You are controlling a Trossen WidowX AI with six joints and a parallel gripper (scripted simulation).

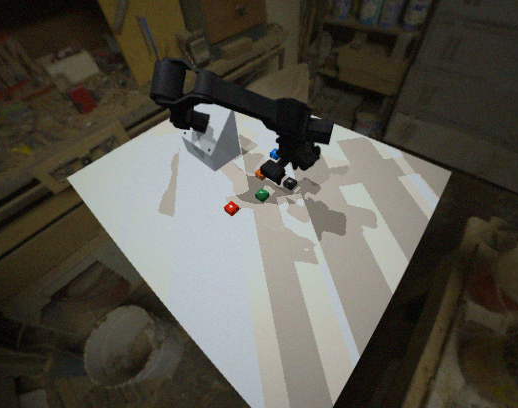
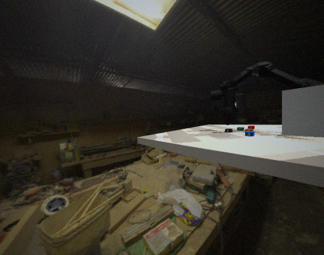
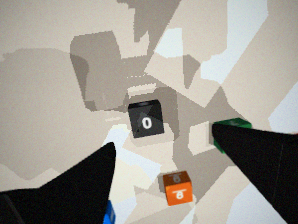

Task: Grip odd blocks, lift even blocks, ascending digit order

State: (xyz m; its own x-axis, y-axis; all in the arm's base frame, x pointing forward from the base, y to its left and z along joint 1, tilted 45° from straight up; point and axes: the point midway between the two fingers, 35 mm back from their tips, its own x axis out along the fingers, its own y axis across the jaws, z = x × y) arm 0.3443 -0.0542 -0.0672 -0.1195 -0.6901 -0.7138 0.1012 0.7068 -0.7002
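Note:
Several small digit blocks lie on the white table (image 1: 187, 280) (image 2: 211, 147). The black block (image 1: 290, 183) (image 2: 228, 130) (image 3: 145, 120) shows a 0. An orange block (image 1: 259, 174) (image 2: 249, 130) (image 3: 177, 188), a green block (image 1: 262, 195) (image 2: 240, 128) (image 3: 231, 124), a blue block (image 1: 274, 153) (image 2: 249, 133) (image 3: 109, 213) and a red block (image 1: 231, 208) (image 2: 251, 127) lie around it. My gripper (image 1: 282, 174) (image 3: 164, 138) is open and empty. It hangs a little above the table, close over the black block. In the wrist view the black block lies just ahead of the gap between the fingers. The right finger hides part of the green block.
A grey wedge-shaped mount (image 1: 217, 145) (image 2: 306, 110) at the arm's base stands at the back of the table. The table's edges drop off to a cluttered workshop on all sides.

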